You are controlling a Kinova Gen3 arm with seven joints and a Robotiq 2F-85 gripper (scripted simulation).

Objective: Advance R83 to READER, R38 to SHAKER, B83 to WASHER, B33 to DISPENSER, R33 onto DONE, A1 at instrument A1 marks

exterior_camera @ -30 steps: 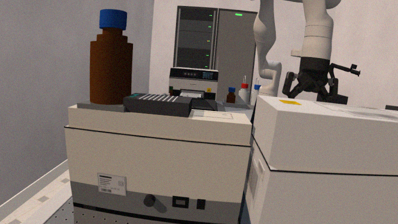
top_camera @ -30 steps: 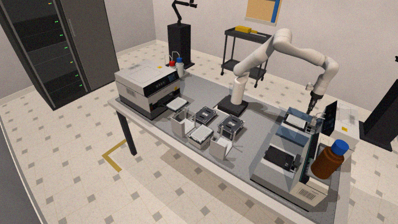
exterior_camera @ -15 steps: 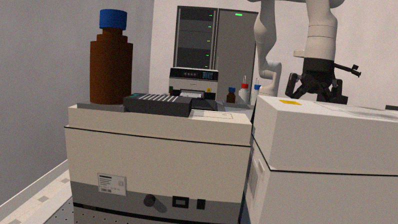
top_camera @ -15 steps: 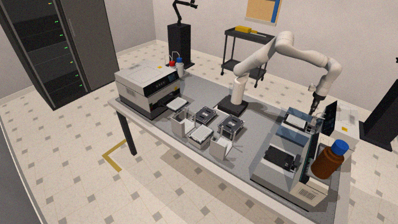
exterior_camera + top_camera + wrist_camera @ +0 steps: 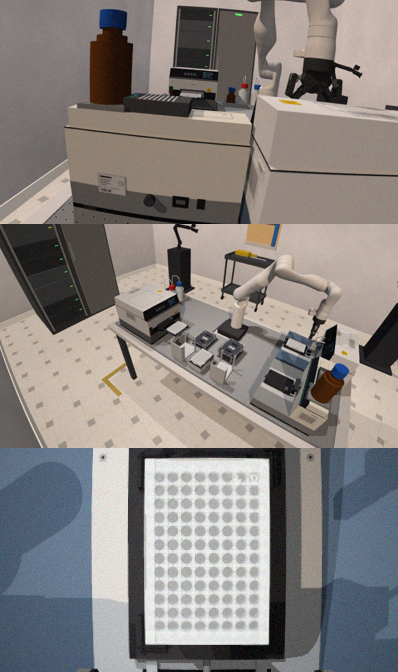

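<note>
My gripper (image 5: pixel 313 336) is open and empty. It hangs beyond one end of a white well plate (image 5: pixel 295 345) that lies flat in a dark nest on the blue-topped instrument at the right end of the table. In the wrist view this plate (image 5: pixel 206 550) fills the middle, long side up and down, with a small mark at its top right corner (image 5: pixel 254 478). From the exterior view the open fingers (image 5: pixel 314 89) show just behind a white housing. Another white plate (image 5: pixel 177 327) lies on the drawer of the big instrument at the left. A third (image 5: pixel 201 358) sits on a low station at the front.
Two deep white racks (image 5: pixel 182 349) (image 5: pixel 221 370) stand at the table's front. Two black nests (image 5: pixel 206 338) (image 5: pixel 231 348) stand behind them. A dark bay (image 5: pixel 279 381) sits on the grey instrument at the front right. A brown bottle (image 5: pixel 328 385) and a black panel (image 5: pixel 329 342) stand close by.
</note>
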